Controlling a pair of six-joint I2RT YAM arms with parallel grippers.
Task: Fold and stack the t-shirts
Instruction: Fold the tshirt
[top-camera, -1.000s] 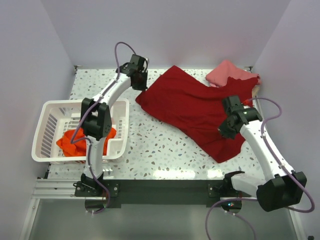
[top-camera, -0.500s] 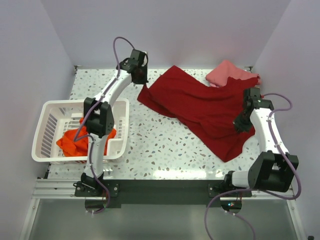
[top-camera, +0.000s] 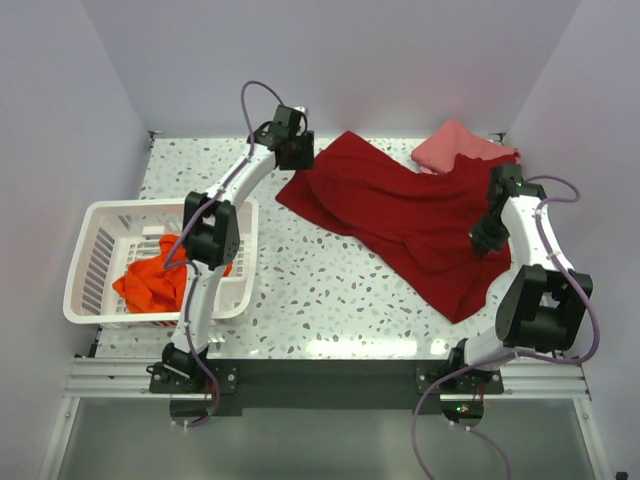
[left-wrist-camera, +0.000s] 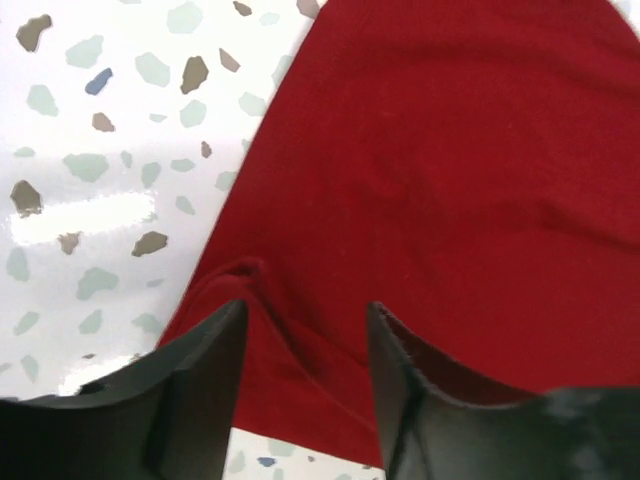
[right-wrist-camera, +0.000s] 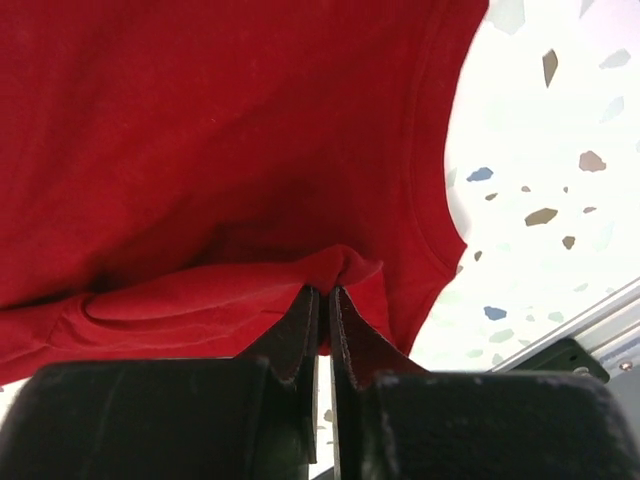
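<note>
Crimson shirt (top-camera: 395, 215) just released by left gripper (left-wrist-camera: 305, 318): jaws now apart, wrinkled hem flat beneath them. Right gripper (right-wrist-camera: 322, 297) still pinches fold at its tips. Left corner likely placed; regrasp next.

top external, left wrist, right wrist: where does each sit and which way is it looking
Top external: above, behind the bases, looking down on the table; left arm and right arm show.
Left wrist: on the left arm, looking past its open left hand at the edge of the crimson t-shirt.
Right wrist: on the right arm, looking past the right hand pinching a fold.
All share that shirt.
</note>
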